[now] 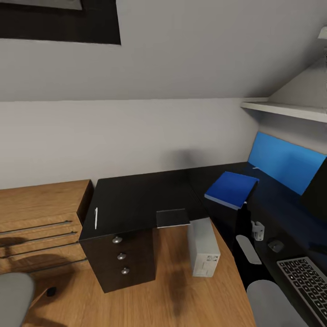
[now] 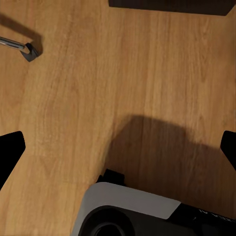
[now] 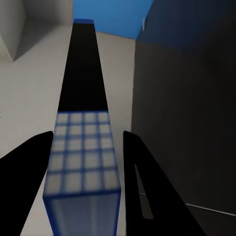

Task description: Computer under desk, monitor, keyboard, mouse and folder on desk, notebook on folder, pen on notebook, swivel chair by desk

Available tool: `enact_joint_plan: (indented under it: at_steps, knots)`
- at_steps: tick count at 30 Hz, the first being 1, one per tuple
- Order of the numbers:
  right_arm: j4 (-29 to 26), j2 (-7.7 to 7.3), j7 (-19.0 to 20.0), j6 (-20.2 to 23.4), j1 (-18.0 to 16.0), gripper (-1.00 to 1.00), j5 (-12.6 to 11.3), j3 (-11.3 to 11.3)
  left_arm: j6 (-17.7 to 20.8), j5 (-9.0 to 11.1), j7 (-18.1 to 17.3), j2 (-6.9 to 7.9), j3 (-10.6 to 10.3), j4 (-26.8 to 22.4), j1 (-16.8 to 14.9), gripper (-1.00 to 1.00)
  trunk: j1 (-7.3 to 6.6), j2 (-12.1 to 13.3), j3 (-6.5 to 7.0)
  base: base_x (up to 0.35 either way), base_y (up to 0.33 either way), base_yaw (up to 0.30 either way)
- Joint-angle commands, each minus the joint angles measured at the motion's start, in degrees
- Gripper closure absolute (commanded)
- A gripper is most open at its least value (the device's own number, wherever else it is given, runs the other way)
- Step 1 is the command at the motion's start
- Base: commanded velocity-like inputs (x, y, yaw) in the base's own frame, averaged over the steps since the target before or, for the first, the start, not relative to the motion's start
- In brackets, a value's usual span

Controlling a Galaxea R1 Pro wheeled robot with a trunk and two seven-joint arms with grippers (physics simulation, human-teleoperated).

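The blue folder point(image 1: 231, 189) is held above the black desk point(image 1: 136, 200), its edge pinched between the right gripper's point(image 3: 86, 147) fingers. Notebook point(image 1: 172, 218) and pen point(image 1: 96, 218) rest nearby; the computer point(image 1: 203, 247) stands below. Left gripper point(image 2: 118, 147) is spread.

The right arm shows in the head view as smooth, rounded light grey shells point(image 1: 272, 302), with a second pale grey oval cover point(image 1: 248, 249) further along it. Past that sits a slim black link point(image 1: 244, 222) and a small white bracket-like fitting point(image 1: 258, 230) with a dark hole.

In the right wrist view the right claw point(image 3: 84, 162) has two flat, matte black fingers point(image 3: 147, 191) tapering to blunt tips; one carries a narrow grey slot.

In the left wrist view the left claw's black fingertips point(image 2: 10, 150) are plain and dark, and the robot's base point(image 2: 130, 211) is a glossy light grey shell over black parts, with a round dark opening and faint small white lettering.
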Motion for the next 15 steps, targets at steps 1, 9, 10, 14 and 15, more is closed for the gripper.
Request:
enact_joint_plan:
  at_steps: [1, 9, 10, 14, 15]
  knots:
    - [0.0, 0.07, 0.5, 0.0, 0.0, 1.00, -0.6, -0.1, -0.1, 0.1, 0.4, 0.03, -0.5, -0.1, 0.0, -1.00, 0.00, 0.0, 0.03, 0.000, 0.000, 0.000]
    - [-0.1, 0.17, 0.5, -0.1, 0.0, 1.00, -0.7, -0.2, -0.1, 0.0, 0.5, 0.03, -0.5, -0.1, 0.0, -1.00, 0.00, 0.0, 0.75, 0.000, 0.000, 0.003]
    - [-0.1, 0.18, 0.5, 0.0, 0.0, 1.00, -0.7, -0.2, -0.1, 0.0, 0.5, 0.03, -0.5, -0.1, 0.0, -1.00, 0.00, 0.0, 0.80, 0.000, 0.000, 0.040]
    - [-0.2, 0.03, 0.7, 0.1, 0.0, 1.00, -0.7, -0.2, -0.1, 0.0, 0.5, 0.03, -0.5, -0.1, 0.0, -1.00, 0.00, 0.0, 0.90, 0.000, 0.000, 0.021]
    - [-0.3, -0.02, 0.7, 0.1, 0.0, 1.00, -0.7, -0.1, -0.1, 0.0, 0.5, 0.03, -0.5, -0.1, 0.0, -1.00, 0.00, 0.0, 0.91, 0.000, 0.000, 0.009]
